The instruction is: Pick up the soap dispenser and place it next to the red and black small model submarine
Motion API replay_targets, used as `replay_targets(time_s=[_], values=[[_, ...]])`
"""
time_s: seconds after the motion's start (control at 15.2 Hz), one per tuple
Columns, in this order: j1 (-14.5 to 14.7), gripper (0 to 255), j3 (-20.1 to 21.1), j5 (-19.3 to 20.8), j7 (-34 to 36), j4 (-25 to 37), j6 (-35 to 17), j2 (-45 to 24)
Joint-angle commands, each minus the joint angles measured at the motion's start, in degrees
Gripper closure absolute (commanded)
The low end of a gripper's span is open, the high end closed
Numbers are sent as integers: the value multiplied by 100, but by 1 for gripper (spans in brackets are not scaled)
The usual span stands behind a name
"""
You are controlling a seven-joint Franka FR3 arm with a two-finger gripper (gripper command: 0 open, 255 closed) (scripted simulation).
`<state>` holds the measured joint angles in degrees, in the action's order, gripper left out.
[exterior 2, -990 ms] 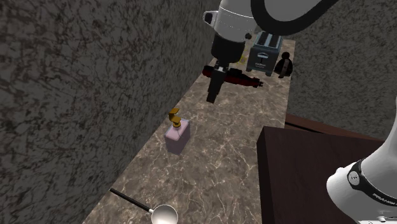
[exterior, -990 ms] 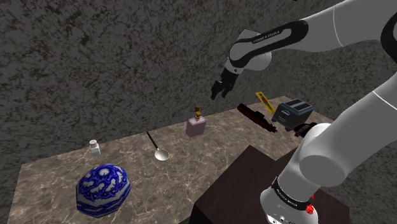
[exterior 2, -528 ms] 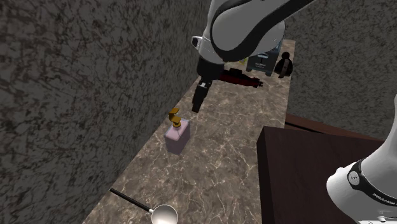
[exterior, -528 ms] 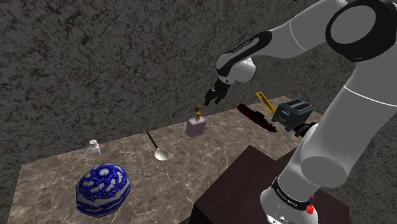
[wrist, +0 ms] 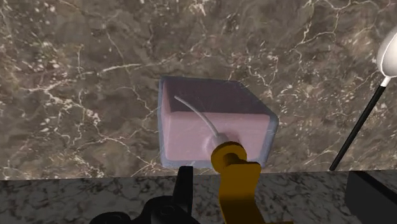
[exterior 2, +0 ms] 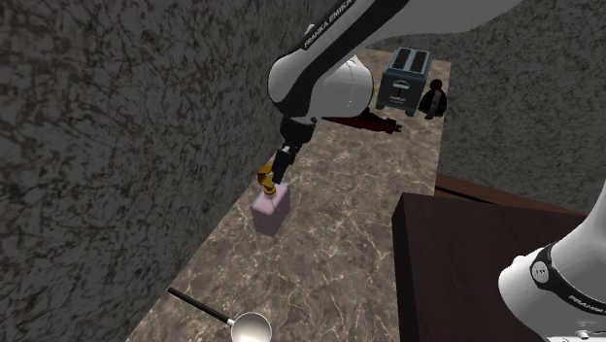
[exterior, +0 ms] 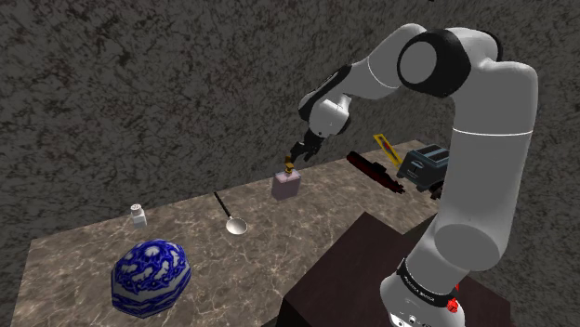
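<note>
- The white arm (exterior: pixel 476 186) stood nearly upright, well to the right of the pincer (exterior: pixel 296 154) and reaching far above it.
- Its dark-jointed elbow (exterior: pixel 448 59) was the highest part, up and to the right of the pincer.
- From the elbow the forearm (exterior: pixel 374 78) sloped down and leftward to the wrist (exterior: pixel 325 111), which sat just above the pincer.
- The black pincer pointed down at a slant, as the far end of the arm.
- In the second exterior view the pincer (exterior 2: pixel 279 173) hung straight beneath the rounded white wrist (exterior 2: pixel 316 89).
</note>
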<state>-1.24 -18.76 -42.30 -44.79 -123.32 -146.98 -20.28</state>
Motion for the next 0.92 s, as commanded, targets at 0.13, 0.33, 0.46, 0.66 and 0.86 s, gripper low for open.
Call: replay_targets(time_s=[0.13,0.33,0.46,0.66,0.86], values=[[-202,0,241,-478,-315,381,-99,-554],[-243,0,349,-637,-418,486,-205,-773],[-270,0,421,-738,-483,562,-273,-921],[-278,0,442,-765,-501,584,-293,-963],[-278,0,442,-765,-501,584,-293,-963]])
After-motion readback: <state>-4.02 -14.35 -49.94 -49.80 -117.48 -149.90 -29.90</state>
